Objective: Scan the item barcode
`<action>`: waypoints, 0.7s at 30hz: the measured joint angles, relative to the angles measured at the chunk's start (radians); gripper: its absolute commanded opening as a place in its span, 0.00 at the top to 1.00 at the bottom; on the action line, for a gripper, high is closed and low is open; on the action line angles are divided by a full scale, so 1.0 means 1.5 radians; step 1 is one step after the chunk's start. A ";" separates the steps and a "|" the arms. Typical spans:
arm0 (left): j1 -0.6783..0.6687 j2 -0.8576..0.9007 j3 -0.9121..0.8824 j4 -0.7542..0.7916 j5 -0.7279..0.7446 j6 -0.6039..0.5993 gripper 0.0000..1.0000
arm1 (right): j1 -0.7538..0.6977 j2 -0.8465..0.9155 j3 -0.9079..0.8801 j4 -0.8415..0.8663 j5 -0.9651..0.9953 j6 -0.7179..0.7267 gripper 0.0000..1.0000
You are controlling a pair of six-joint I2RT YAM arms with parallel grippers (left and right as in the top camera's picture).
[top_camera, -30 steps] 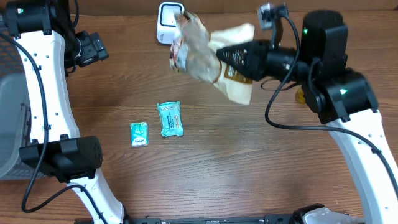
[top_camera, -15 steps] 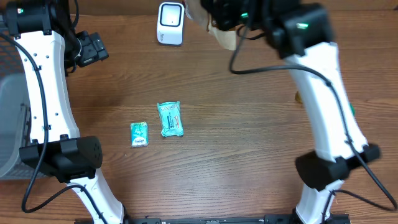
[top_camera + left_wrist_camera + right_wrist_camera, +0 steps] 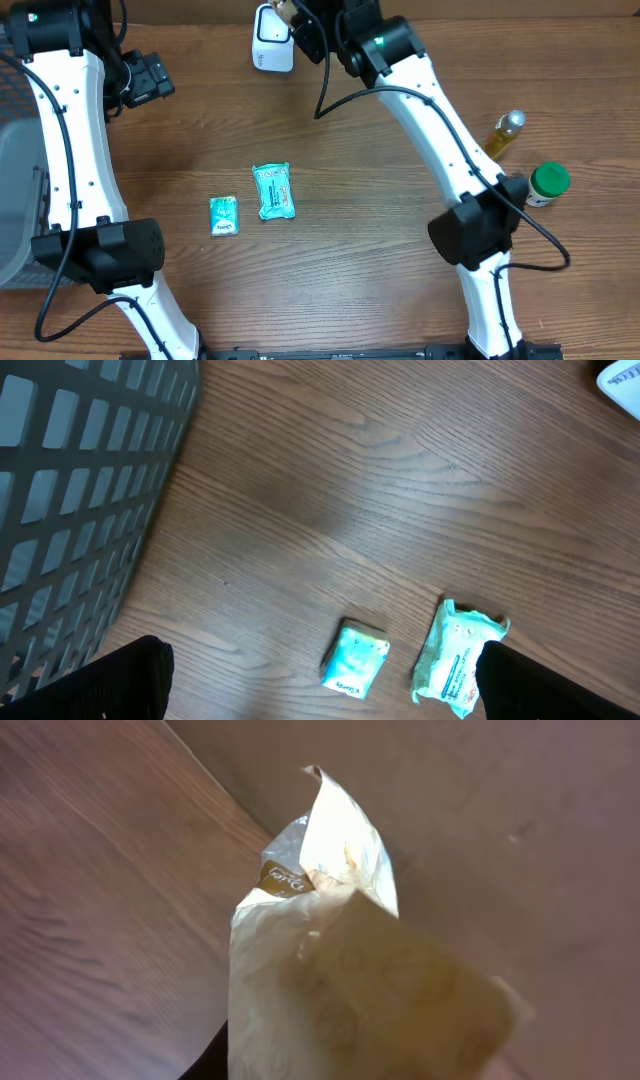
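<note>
The right gripper (image 3: 303, 28) is clenched narrowly on a crinkled cream snack bag (image 3: 335, 980), held at the far edge of the table (image 3: 380, 250) just beside the white barcode scanner (image 3: 271, 40), while the left gripper (image 3: 150, 80) hangs spread wide, holding nothing.

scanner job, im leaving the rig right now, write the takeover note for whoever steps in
Left gripper: open, empty, hovering by the basket.
Right gripper: fingers shut on the cream snack bag, held beside the white scanner at the far edge.
Small teal packet and larger teal packet lie mid-table.
Done: bag lifted to the scanner.
Left: cannot see whether it read; confirm, then probably the packets.
</note>
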 measured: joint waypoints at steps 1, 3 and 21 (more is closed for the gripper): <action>0.000 0.000 0.000 0.000 0.000 0.000 0.00 | 0.000 0.011 0.000 0.012 0.000 -0.010 0.83; 0.000 0.000 0.000 0.000 0.000 0.000 0.00 | 0.000 0.028 0.000 0.035 0.002 -0.024 0.83; 0.000 0.000 -0.001 0.000 0.000 0.000 0.00 | 0.000 0.112 0.000 0.188 -0.026 -0.131 0.91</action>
